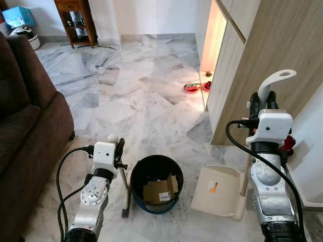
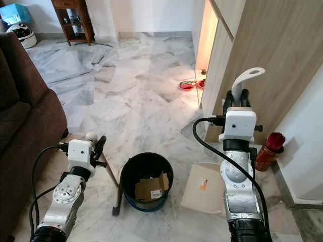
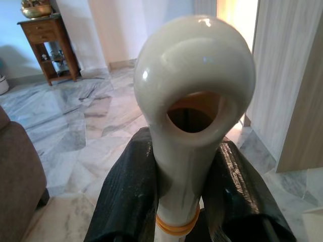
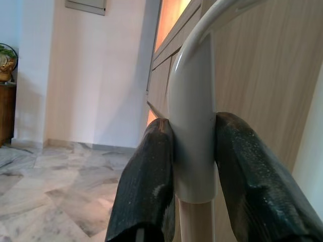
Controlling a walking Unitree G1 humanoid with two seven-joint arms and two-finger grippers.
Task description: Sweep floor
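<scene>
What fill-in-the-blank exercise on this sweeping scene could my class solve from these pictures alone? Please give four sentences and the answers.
1. The left tool is shut on the handle of the ____.
2. The right tool grips the handle of the cream ____, which rests on the floor.
3. The black bin standing between the two arms holds pieces of ____.
4. On the robot's left stands a dark brown ____.

Missing words: broom; dustpan; cardboard; sofa

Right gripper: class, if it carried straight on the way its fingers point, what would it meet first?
Probably the wooden cabinet's side panel: the right gripper, shut on the dustpan handle, points up and forward towards it; depth is unclear.
</scene>
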